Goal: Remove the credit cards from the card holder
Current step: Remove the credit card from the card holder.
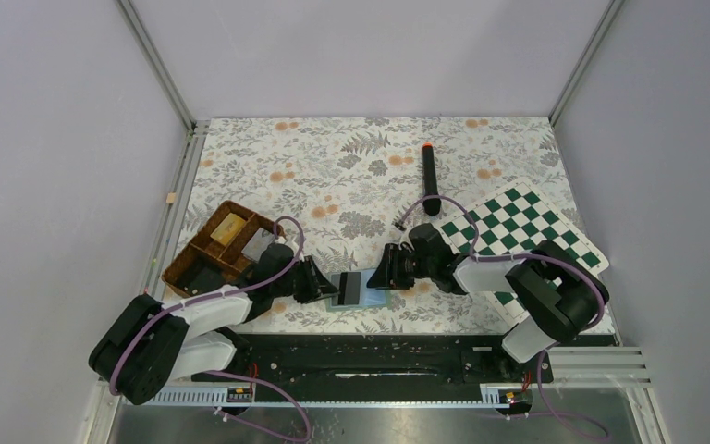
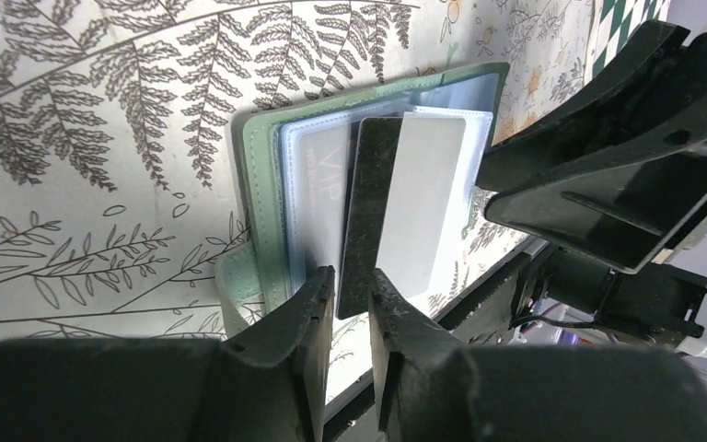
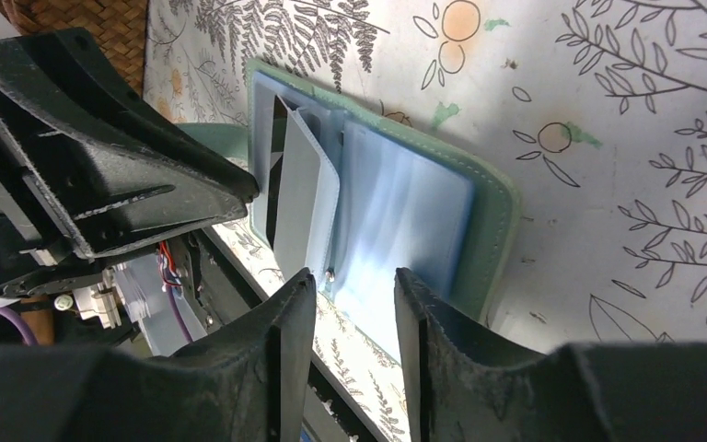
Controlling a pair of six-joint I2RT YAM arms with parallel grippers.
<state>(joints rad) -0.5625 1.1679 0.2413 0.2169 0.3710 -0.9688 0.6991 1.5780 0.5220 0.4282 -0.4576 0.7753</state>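
The task looked barely begun: the one card holder (image 2: 260, 184) lay open near the table's near edge, between the arms, with one credit card, silvery with a dark stripe, poking from its sleeve, not free. The left gripper (image 2: 350, 285) held its jaws slightly apart at the card's end, and the right gripper (image 3: 354, 281) stood apart at the holder's right side, gripping nothing. A flat grey piece (image 1: 259, 243) in the single wicker tray (image 1: 185, 264) on the left might have been a second card, too small to tell.

Card holder (image 1: 359, 289) ends hidden; chessboard (image 1: 518, 222) corner under right arm (image 1: 555, 296).
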